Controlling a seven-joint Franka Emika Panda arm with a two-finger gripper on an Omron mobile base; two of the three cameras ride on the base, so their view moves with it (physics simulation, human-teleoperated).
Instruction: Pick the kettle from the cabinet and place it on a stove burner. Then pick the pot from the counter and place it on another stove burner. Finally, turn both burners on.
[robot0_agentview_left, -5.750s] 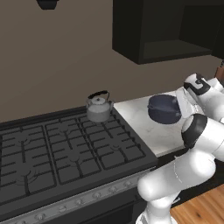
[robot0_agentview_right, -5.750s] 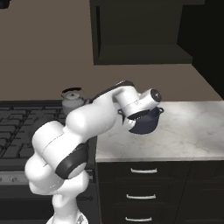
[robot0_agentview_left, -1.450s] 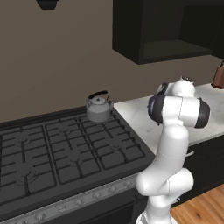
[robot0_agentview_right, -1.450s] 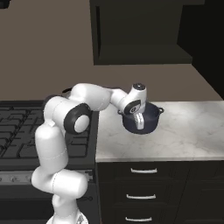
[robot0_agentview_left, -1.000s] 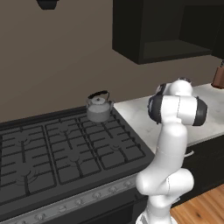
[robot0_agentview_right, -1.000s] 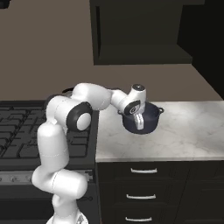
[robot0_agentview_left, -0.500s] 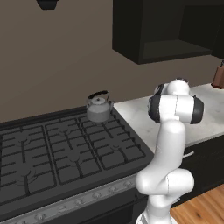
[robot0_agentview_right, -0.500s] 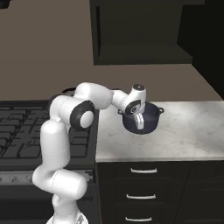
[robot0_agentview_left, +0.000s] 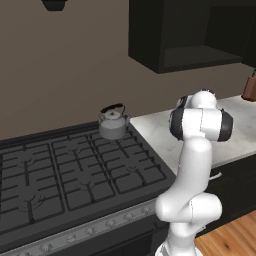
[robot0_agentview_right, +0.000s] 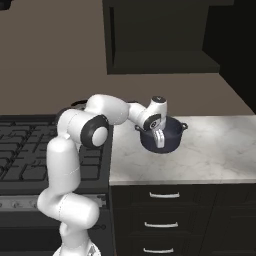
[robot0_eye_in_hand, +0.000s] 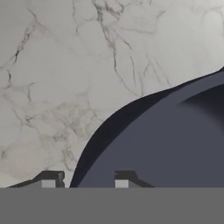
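Note:
The dark blue-grey pot (robot0_agentview_right: 170, 131) stands on the white marble counter (robot0_agentview_right: 215, 150), just right of the stove. My gripper (robot0_agentview_right: 158, 140) reaches down over the pot's near rim. In the hand view my gripper (robot0_eye_in_hand: 86, 180) straddles the rim of the pot (robot0_eye_in_hand: 166, 148): one fingertip (robot0_eye_in_hand: 49, 179) is outside over the counter (robot0_eye_in_hand: 65, 65), the other inside the bowl. The jaws stand partly closed, with a gap still showing on each side of the rim. The silver kettle (robot0_agentview_left: 112, 122) sits on the back right burner of the stove (robot0_agentview_left: 75, 175).
The black wall cabinet (robot0_agentview_left: 190, 35) hangs above the counter, its shelf recess bare. A brown object (robot0_agentview_left: 250, 87) stands at the counter's far right end. Dark drawer fronts (robot0_agentview_right: 160, 225) run below the counter. The other grates of the range carry nothing.
The arm has held almost still over the pot. The kettle and the pot have not moved.

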